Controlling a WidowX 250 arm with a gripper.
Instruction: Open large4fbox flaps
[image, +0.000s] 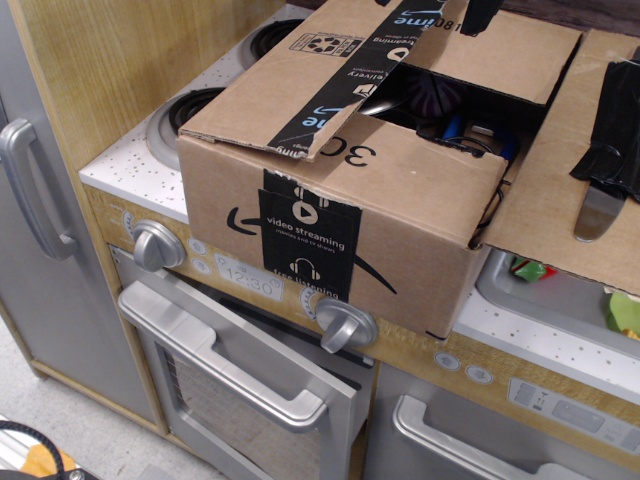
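The large4fbox (340, 215) stands on the toy stove top, with black "video streaming" tape and a smile arrow on its front. Its left flap (300, 85) lies nearly flat over the top and carries a black tape strip. The far flap (500, 50) covers the back part. The right flap (555, 170) is folded outward over the sink. The opening shows dark items and a blue one (452, 128) inside. A knife (597, 215) is at the right, black-wrapped, with its silver blade (597, 208) lying on the right flap. My gripper is at the top edge, above the box.
The box sits over two stove burners (190, 110). Silver knobs (345, 328) and an oven door handle (230, 365) are below it. A sink (560, 295) with green toy items (625, 312) is under the right flap. A fridge handle (25, 185) is at the far left.
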